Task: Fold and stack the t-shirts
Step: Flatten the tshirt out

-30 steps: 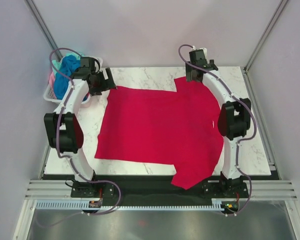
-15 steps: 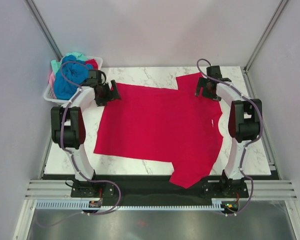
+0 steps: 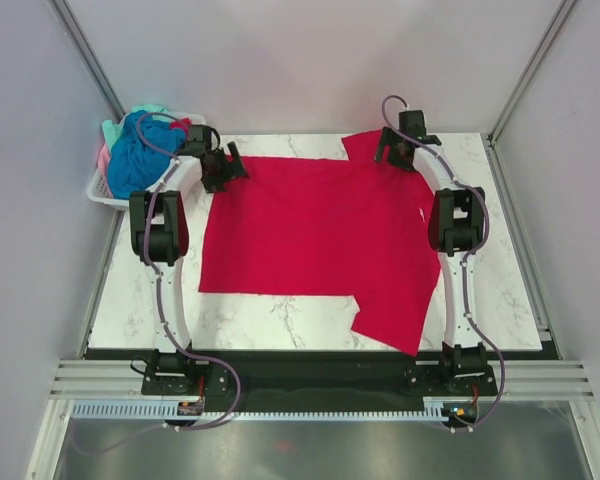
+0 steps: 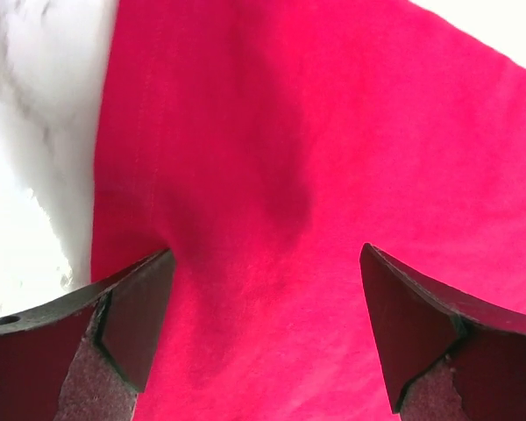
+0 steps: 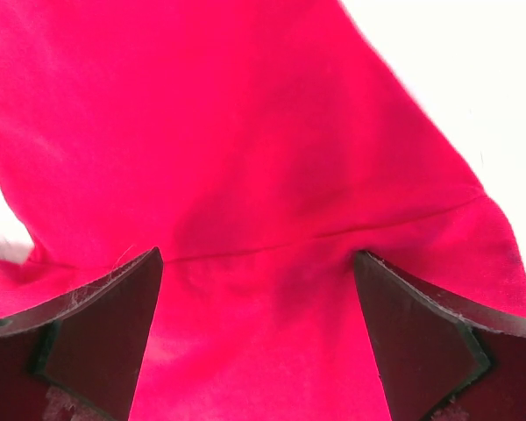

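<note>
A crimson red t-shirt (image 3: pixel 320 230) lies spread flat on the marble table (image 3: pixel 140 300), one sleeve pointing to the near edge. My left gripper (image 3: pixel 230 165) is at the shirt's far left corner. In the left wrist view it (image 4: pixel 263 254) stands open, with the fingertips down on the red cloth (image 4: pixel 289 132) just inside its edge. My right gripper (image 3: pixel 393 152) is at the far right sleeve. In the right wrist view it (image 5: pixel 258 254) is open, straddling a seam of the shirt (image 5: pixel 245 132), and the cloth puckers at the right fingertip. Nothing is pinched.
A white slatted basket (image 3: pixel 105 195) stands at the far left corner of the table, holding a bright blue shirt (image 3: pixel 135 160), a teal one (image 3: pixel 150 108), a pink one (image 3: pixel 102 158) and a red one (image 3: pixel 183 126). Metal frame posts and grey walls surround the table.
Both arms have come down toward the table. The shirt has slid away from the near edge, so its near sleeve now lies on the table. The left jaws have narrowed very slightly.
</note>
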Available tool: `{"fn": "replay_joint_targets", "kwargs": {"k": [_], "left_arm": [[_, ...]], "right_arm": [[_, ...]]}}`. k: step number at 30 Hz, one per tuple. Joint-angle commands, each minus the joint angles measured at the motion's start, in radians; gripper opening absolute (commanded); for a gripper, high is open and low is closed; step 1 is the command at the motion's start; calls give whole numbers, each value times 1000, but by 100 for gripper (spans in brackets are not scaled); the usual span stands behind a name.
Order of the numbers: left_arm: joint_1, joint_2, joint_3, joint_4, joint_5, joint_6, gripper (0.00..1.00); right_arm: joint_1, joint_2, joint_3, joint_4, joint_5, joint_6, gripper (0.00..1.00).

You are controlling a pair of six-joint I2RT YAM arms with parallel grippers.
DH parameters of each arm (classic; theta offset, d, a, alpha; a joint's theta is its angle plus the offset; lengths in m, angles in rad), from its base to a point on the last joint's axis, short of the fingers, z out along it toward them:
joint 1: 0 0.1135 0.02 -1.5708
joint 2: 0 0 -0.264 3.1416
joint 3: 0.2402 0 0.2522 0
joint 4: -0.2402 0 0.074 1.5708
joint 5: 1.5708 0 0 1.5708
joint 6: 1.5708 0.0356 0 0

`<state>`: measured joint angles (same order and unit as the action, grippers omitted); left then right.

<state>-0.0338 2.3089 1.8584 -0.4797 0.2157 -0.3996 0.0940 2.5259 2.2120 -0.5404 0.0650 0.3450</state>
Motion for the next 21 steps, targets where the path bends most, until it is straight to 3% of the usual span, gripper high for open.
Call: {"fn": "replay_joint_targets", "kwargs": {"k": [1,2,6,11,13,17,21], "left_arm": [[9,102,82,-39,7,-50,95],[12,109,97,-40,17,-54,95],[12,90,136,-43,68,-68,95],[5,-138,52,-46,73,-58,96],[2,-248,-56,-50,41,-51,98],[0,-613,-330,-46,-54,-50,100],[2,-898,-700,-19,-174,-68,100]], "right_arm": [[-7,176,148,-92,-51,14,98],[-11,194,220,-102,-63,17,98],[-26,177,236,-63,-106,25,98],[-28,-2,120,-46,-113,26,98],[-28,-138,42,-20,-85,19,98],[-13,-399,-230,-3,-8,-29,98],[7,-744,-532,14,62,-17,98]]}}
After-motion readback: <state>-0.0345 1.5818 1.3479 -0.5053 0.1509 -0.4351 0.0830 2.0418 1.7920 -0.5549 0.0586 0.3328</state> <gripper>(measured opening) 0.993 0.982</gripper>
